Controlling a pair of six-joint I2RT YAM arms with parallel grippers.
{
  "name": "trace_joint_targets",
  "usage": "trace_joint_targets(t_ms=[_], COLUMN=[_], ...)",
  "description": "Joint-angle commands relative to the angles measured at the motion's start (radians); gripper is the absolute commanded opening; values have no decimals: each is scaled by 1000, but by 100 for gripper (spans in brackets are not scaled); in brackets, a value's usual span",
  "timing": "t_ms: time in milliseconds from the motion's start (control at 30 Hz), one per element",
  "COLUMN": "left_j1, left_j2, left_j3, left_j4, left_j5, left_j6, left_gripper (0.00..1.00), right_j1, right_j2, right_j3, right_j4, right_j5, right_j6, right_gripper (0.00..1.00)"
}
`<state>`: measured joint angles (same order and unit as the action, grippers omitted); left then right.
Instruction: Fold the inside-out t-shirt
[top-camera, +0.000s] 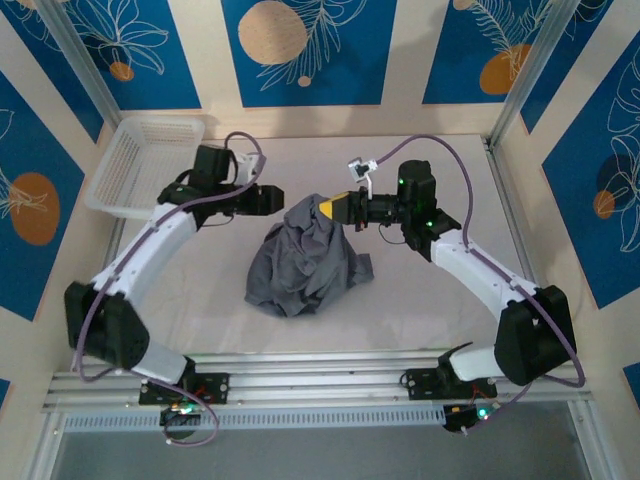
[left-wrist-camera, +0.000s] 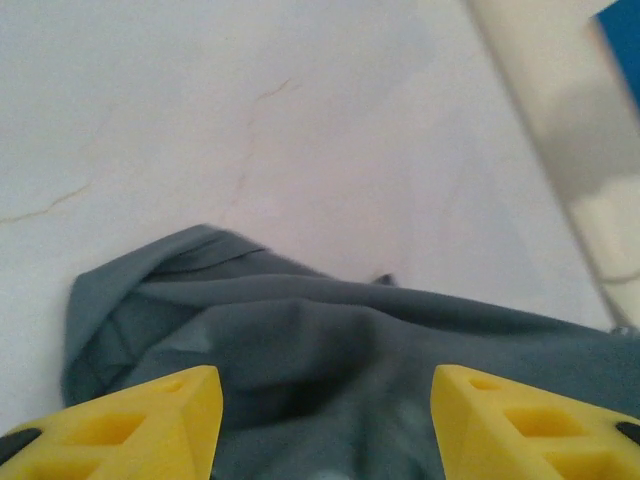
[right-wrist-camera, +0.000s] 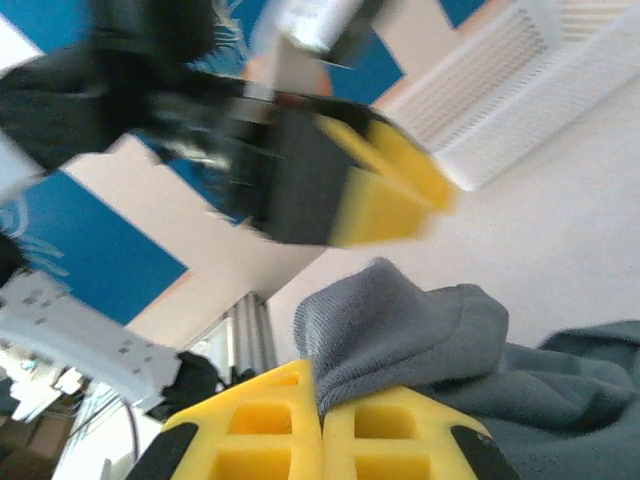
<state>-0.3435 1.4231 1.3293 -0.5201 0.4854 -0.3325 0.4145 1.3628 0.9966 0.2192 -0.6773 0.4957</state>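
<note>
Overhead view: a slate-grey cotton t-shirt, short-sleeved and with its seams showing, lies bunched in a crumpled heap at the middle of the white tabletop. Its far end rises into a peak between the two arms, and the bulk spreads toward the near edge.

The left tool points at the peak from the left, just beside the cloth. In the left wrist view its two yellow fingers stand apart, released, with the grey fabric lying beyond and below the gap and nothing pinched between them.

The right tool meets the peak from the right. In the right wrist view its yellow fingers are pressed together, clenched on a rolled fold of the t-shirt that stands up out of the seam between them. The rest of the garment trails off to the right across the tabletop. The left tool appears blurred opposite it, just above the held fold.

A white plastic lattice basket sits at the far left corner of the tabletop, well apart from the t-shirt.
</note>
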Motion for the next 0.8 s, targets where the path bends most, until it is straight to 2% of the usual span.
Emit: trace_joint_targets(t_ms=[0, 133, 267, 400, 533, 567, 700, 733, 767], left_j1=[-45, -149, -208, -216, -217, -212, -181, -175, -165], left_j2=[-133, -181, -123, -22, 34, 39, 25, 16, 9], left_j3=[-74, -162, -217, -217, -180, -176, -160, -147, -129], left_j4=[52, 171, 287, 442, 407, 388, 382, 372, 360], left_j5=[65, -10, -84, -46, -57, -66, -54, -49, -32], left_j6=[-141, -318, -463, -535, -510, -500, -513, -521, -536], left_gripper=[57, 49, 46, 60, 59, 52, 8, 1, 0], right_j1=[-11, -7, 8, 25, 35, 36, 29, 20, 5], right_j2=[-9, 15, 31, 36, 35, 31, 13, 12, 14], right_j3=[4, 20, 26, 36, 38, 38, 31, 27, 19], right_j4=[-103, -112, -71, -71, -79, -87, -151, -175, -198], right_j5=[150, 169, 128, 98, 82, 87, 162, 185, 205], right_j6=[-49, -23, -8, 2, 10, 10, 16, 17, 16], right_gripper=[0, 0, 0, 0, 0, 0, 0, 0, 0])
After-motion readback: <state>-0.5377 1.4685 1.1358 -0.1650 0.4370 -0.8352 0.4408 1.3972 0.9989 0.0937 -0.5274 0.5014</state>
